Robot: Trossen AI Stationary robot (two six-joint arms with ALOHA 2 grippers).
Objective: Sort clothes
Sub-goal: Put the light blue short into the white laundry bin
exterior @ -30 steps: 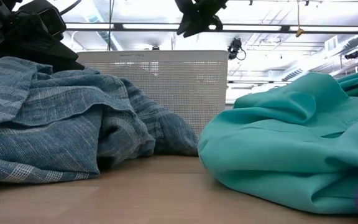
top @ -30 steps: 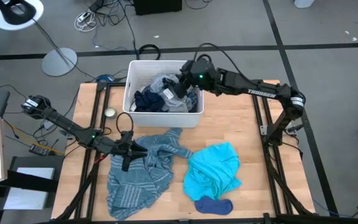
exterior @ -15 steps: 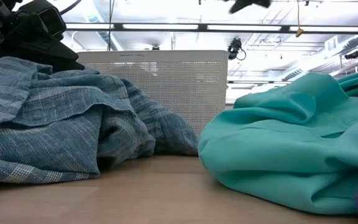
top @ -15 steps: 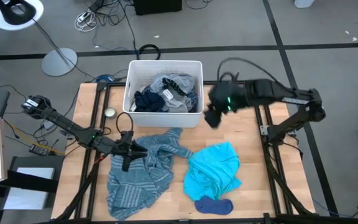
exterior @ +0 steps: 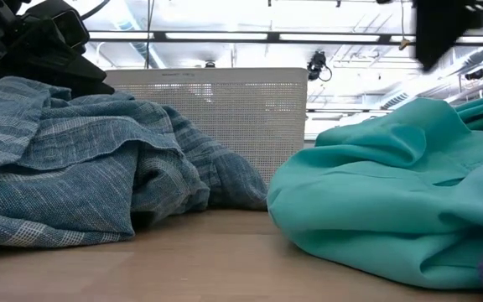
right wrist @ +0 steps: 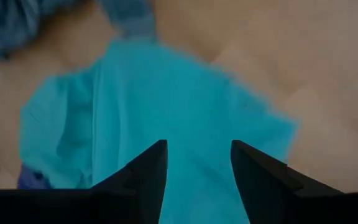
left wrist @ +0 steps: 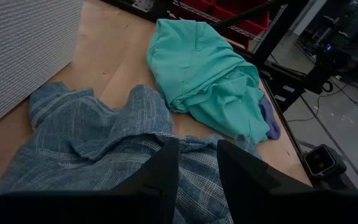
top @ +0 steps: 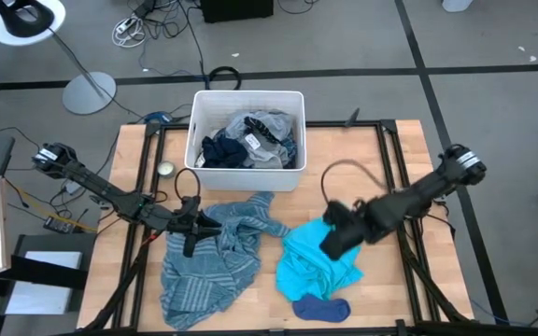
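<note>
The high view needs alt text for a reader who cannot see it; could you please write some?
The right gripper, open, hovers over a crumpled turquoise garment on the wooden table. The left gripper hovers over a grey-blue striped top, and a white rectangular plastic bin of clothes sits behind.

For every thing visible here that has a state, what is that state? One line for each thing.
White rectangular plastic bin: open on top, holding dark and grey clothes.
Grey-blue striped top: crumpled on the table.
Turquoise garment: bunched on the table.
Dark blue socks: lying beside the turquoise garment.
Left gripper: open, over the striped top.
Right gripper: open, empty, above the turquoise garment.
</note>
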